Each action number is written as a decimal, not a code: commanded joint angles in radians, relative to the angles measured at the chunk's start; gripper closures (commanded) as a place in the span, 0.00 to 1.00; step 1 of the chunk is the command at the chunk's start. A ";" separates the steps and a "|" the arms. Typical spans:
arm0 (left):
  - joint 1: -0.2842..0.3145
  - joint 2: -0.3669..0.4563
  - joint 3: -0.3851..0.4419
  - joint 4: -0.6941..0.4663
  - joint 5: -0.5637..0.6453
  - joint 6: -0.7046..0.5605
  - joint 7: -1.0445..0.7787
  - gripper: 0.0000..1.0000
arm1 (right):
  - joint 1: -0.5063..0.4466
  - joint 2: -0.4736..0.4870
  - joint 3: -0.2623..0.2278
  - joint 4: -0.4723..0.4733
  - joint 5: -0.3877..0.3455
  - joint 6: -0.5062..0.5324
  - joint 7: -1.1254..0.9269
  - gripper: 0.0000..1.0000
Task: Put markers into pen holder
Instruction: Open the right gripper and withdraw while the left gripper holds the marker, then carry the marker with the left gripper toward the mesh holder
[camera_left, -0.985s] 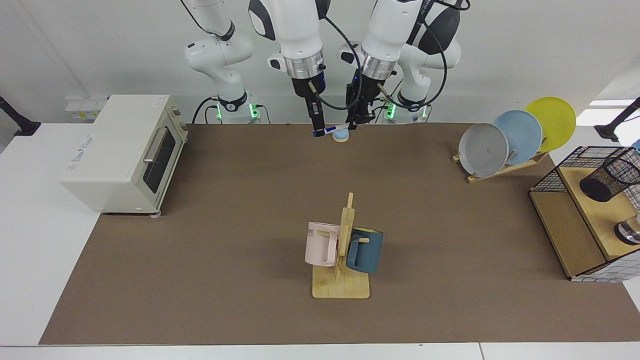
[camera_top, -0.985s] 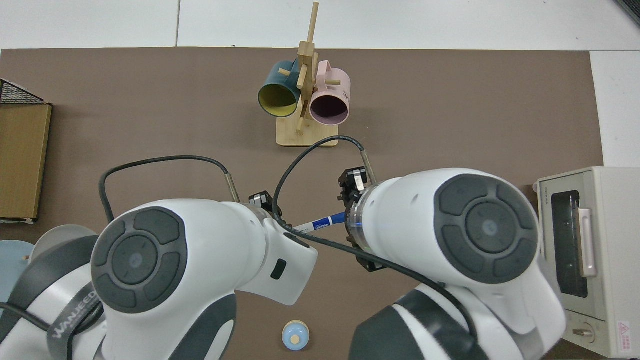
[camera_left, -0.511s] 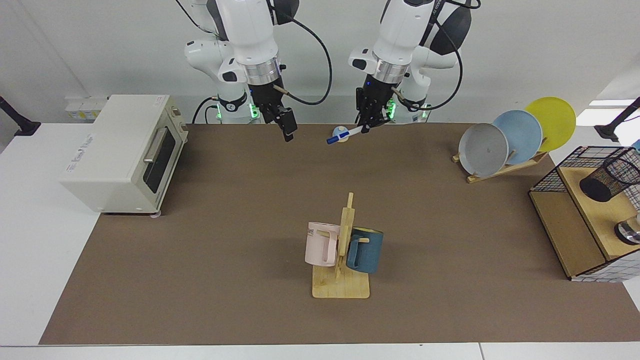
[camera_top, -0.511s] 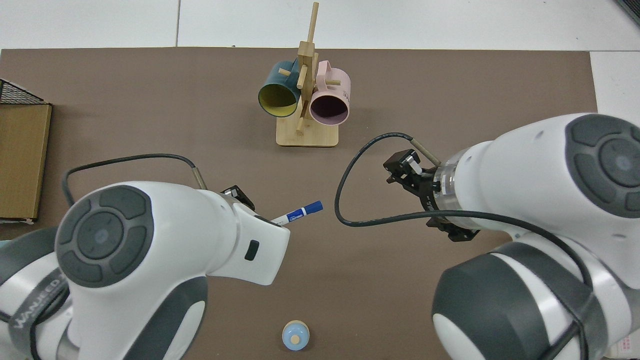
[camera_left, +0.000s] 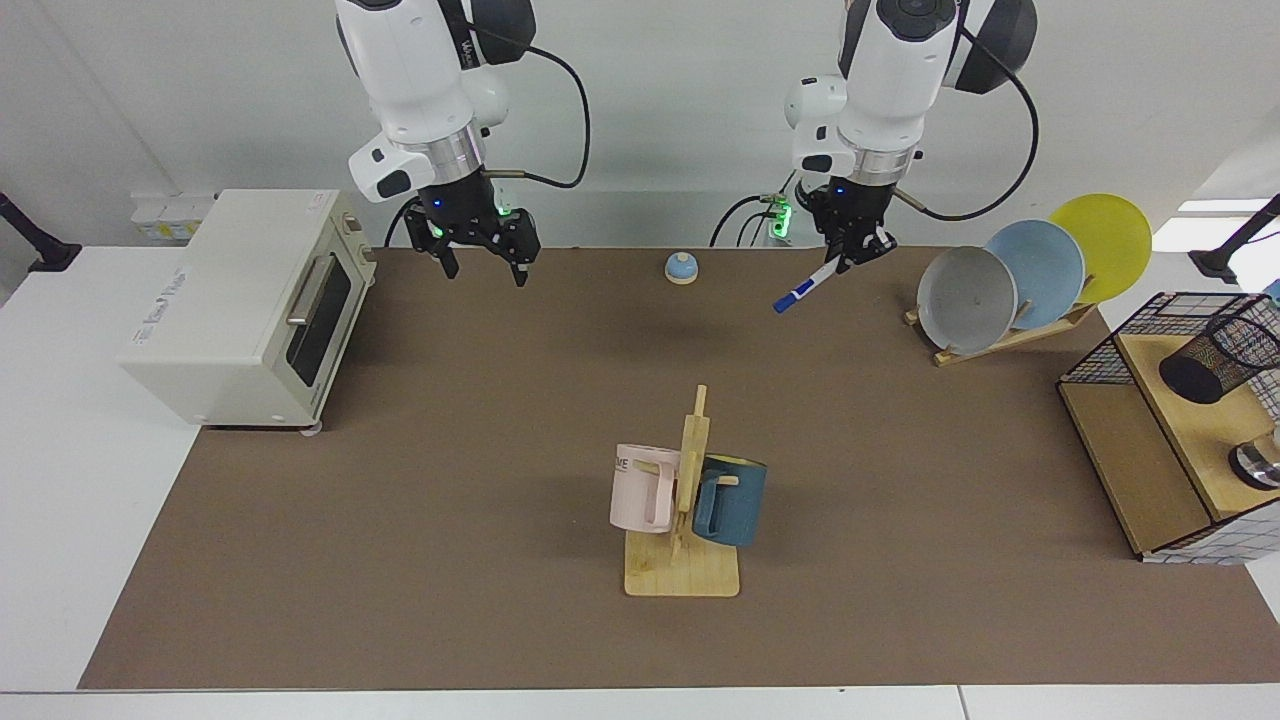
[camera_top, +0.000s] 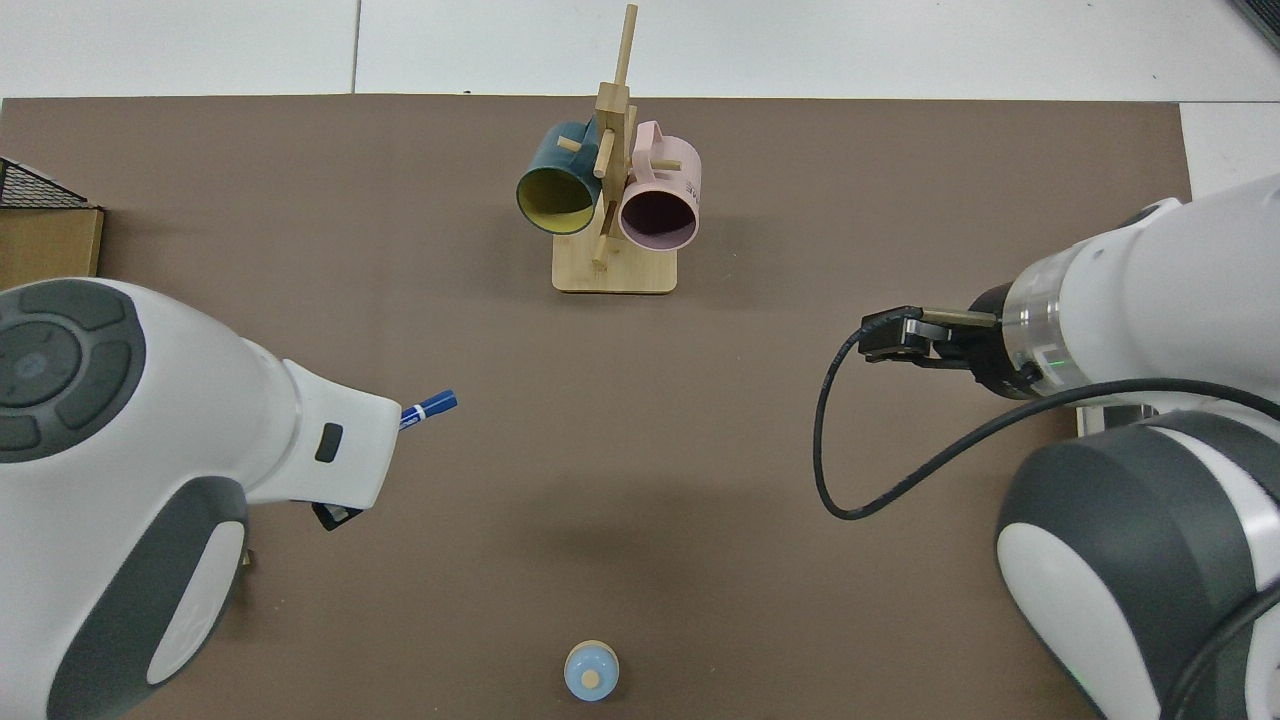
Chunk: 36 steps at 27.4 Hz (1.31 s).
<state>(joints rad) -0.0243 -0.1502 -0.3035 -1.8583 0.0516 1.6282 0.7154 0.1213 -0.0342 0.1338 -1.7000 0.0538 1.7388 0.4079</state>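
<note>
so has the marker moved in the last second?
Yes. Held in the left gripper, the marker has moved from beside the small blue knob toward the plate rack.

A white toaster oven sat at one end of the brown surface. Pink mug and teal mug hung on the wooden mug tree. Grey, blue and yellow plates leaned in their rack; a small blue dome rested near the far edge.
</note>
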 joint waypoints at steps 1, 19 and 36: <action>0.058 -0.014 -0.008 0.017 0.074 -0.048 -0.019 1.00 | -0.020 -0.006 0.015 -0.003 -0.052 -0.015 -0.150 0.00; 0.141 -0.016 0.018 0.082 0.376 -0.129 -0.025 1.00 | -0.051 0.138 0.013 0.272 -0.092 -0.206 -0.265 0.00; 0.149 0.035 0.047 0.206 0.773 -0.154 0.275 1.00 | -0.080 -0.016 0.015 0.080 -0.072 -0.216 -0.169 0.00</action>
<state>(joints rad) 0.1133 -0.1534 -0.2497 -1.7071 0.7288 1.4953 0.9067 0.0675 0.0166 0.1340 -1.5296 -0.0233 1.5089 0.2139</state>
